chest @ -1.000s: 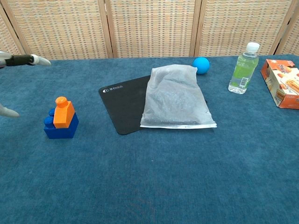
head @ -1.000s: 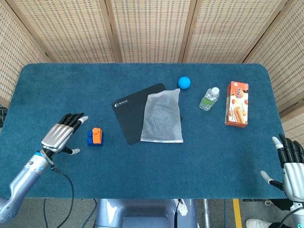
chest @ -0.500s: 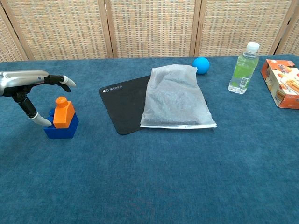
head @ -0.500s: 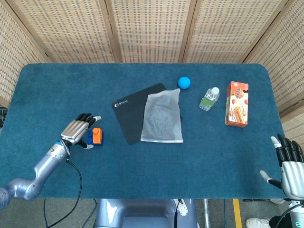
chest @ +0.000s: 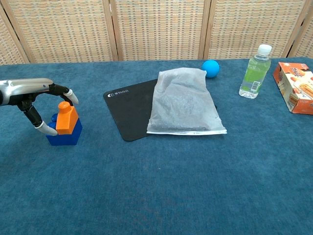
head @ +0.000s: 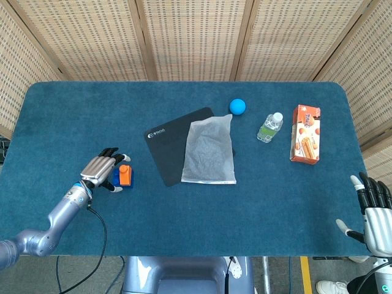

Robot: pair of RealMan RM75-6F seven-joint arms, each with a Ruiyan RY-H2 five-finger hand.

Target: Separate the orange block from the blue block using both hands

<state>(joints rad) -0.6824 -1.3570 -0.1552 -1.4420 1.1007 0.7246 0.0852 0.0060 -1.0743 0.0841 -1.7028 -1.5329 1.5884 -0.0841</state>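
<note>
Having closed in from the left of the frame over the last second, the left hand (chest: 34,98) now holds its spread fingers around the orange block (chest: 66,118) stacked on the blue block (chest: 63,136), unclamped, while the right hand (head: 375,212) waits open at lower right.

Left hand (chest: 34,100): you have brought it in from the counter's left edge to the blocks; its fingers now reach behind the orange block (chest: 66,117), thumb beside the blue block (chest: 63,134). Right hand (head: 375,215): shifted slightly.
</note>
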